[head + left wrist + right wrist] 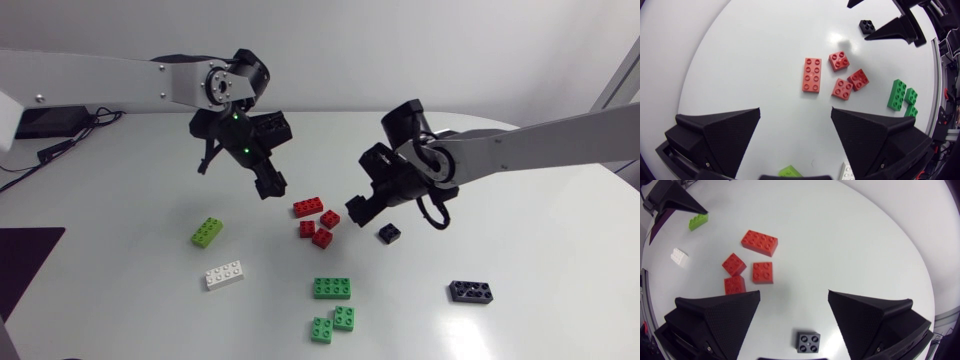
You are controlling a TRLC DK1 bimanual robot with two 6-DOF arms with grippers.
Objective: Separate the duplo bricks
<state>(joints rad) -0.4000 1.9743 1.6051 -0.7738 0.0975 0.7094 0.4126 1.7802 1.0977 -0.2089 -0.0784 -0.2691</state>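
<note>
A cluster of red bricks lies mid-table: one long red brick (pixel 308 207) (pixel 812 75) (pixel 760 242) and three small red bricks (pixel 322 238) beside it, two of the small ones touching each other. My left gripper (pixel 269 187) (pixel 795 135) hangs open above the table, just left of the red cluster. My right gripper (pixel 358 208) (pixel 794 322) is open to the right of the cluster, holding nothing. A small black brick (pixel 389 233) (pixel 807 342) (pixel 867 26) lies loose on the table below it, close to the wrist, touching neither finger.
A lime brick (pixel 207 232) and a white brick (pixel 224 275) lie at the front left. Three green bricks (pixel 331 288) sit at the front middle. A long black brick (pixel 471 291) lies at the front right.
</note>
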